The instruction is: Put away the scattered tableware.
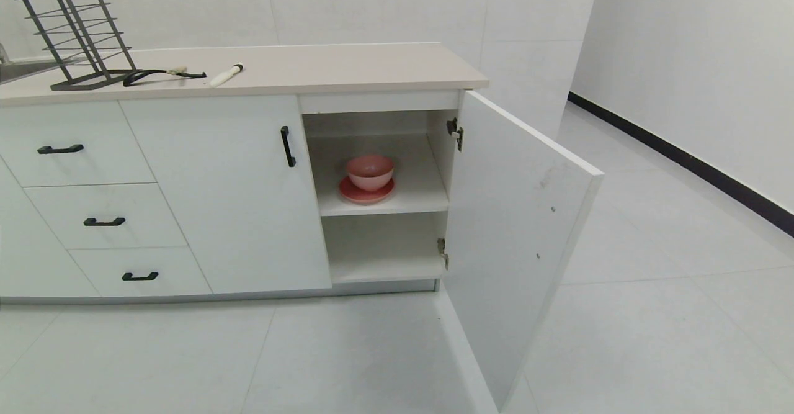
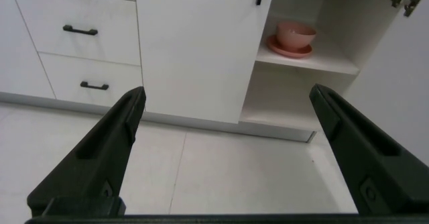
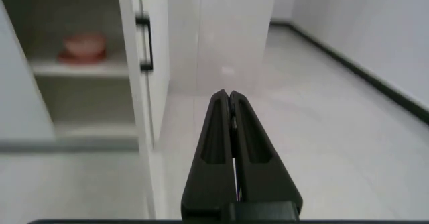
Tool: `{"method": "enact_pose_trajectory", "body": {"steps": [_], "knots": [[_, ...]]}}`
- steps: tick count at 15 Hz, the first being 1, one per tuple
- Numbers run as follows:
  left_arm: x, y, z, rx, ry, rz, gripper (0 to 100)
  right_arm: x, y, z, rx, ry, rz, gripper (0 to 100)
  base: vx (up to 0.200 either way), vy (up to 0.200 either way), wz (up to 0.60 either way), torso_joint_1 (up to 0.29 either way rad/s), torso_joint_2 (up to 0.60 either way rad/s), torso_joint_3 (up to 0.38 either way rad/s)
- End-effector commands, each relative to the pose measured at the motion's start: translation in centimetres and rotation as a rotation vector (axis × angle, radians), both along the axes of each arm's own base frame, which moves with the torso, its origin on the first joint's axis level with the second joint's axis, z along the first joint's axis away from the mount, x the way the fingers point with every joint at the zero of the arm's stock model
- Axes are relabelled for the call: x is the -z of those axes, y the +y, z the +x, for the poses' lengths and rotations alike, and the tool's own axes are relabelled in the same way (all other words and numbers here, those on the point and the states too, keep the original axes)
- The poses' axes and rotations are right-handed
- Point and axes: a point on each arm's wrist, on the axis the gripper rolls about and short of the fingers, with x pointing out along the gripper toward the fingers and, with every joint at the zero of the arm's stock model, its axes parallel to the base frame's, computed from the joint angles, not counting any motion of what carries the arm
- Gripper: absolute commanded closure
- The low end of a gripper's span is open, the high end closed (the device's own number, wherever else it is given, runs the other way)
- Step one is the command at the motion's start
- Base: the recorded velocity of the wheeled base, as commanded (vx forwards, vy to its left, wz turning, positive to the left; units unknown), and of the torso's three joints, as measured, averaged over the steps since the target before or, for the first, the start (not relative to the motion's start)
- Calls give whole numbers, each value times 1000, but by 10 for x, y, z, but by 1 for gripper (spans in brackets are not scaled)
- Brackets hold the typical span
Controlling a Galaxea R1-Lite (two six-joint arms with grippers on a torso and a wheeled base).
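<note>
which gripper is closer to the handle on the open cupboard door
Right, likely. The right gripper sits out past the open door, at its edge, on its outer side where the handle is. The left gripper faces the cupboard opening, on the door's inner side.

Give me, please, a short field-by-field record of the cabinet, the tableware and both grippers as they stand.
red plate: on the upper shelf
pink bowl: upright on the red plate
open door: swung wide
shut door: beside the open compartment
counter: wire rack, black-handled utensil, white-handled utensil
left gripper: open, nothing between its fingers
right gripper: shut, nothing seen in it
</note>
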Motion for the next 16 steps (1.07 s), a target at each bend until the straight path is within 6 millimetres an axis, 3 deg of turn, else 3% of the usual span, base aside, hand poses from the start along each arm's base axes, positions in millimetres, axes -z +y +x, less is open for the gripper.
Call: {"method": "enact_pose_trajectory", "body": {"steps": [1, 3, 4, 5, 6, 7, 9, 12, 13, 14, 16], "knots": [[0, 0, 0, 0, 1, 0, 0, -28, 1, 15, -55, 60, -12, 100, 0, 0, 0, 0, 0, 0], [0, 0, 0, -2, 1, -2, 0, -61, 0, 64, -161, 251, -50, 100, 0, 0, 0, 0, 0, 0], [0, 0, 0, -2, -1, -2, 0, -66, -1, 80, -173, 293, -58, 100, 0, 0, 0, 0, 0, 0], [0, 0, 0, -2, -1, -3, 0, -71, -2, 116, -196, 353, -57, 100, 0, 0, 0, 0, 0, 0], [0, 0, 0, -2, -1, -3, 0, -70, -1, 129, -216, 369, -56, 100, 0, 0, 0, 0, 0, 0], [0, 0, 0, -2, -1, -2, 0, -61, 7, 159, -367, 416, -47, 100, 0, 0, 0, 0, 0, 0], [0, 0, 0, -2, 1, -3, 0, -54, 10, 175, -416, 447, -42, 100, 0, 0, 0, 0, 0, 0], [0, 0, 0, 0, 1, -1, 0, -46, -1, 223, -360, 475, -38, 100, 0, 0, 0, 0, 0, 0], [0, 0, 0, 0, 1, -1, 0, -45, -1, 225, -357, 472, -38, 100, 0, 0, 0, 0, 0, 0], [0, 0, 0, 0, 1, -1, 0, -37, -3, 248, -363, 430, -48, 100, 0, 0, 0, 0, 0, 0], [0, 0, 0, 0, 1, -1, 0, -23, -2, 258, -421, 385, -55, 100, 0, 0, 0, 0, 0, 0]]}}
